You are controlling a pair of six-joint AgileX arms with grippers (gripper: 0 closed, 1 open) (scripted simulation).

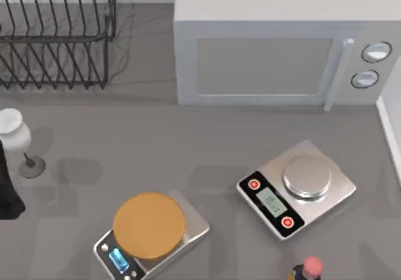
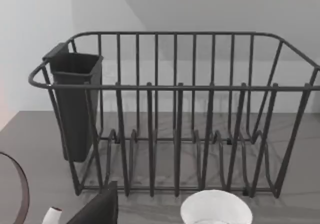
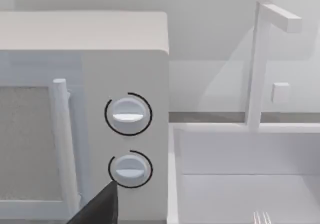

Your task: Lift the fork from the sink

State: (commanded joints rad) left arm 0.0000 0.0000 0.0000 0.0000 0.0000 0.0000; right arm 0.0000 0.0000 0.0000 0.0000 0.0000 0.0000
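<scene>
Two fork (image 3: 262, 217) tines visible in sink (image 3: 240, 149), untouched.

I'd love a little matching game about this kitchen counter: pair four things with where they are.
Things:
1. dish rack
2. microwave
3. wine glass
4. fork

Places:
A. in the sink, its tines just peeking in
B. back left of the counter
C. left edge, in front of the rack
D. back, beside the sink

Pairs: 1-B, 2-D, 3-C, 4-A
</scene>
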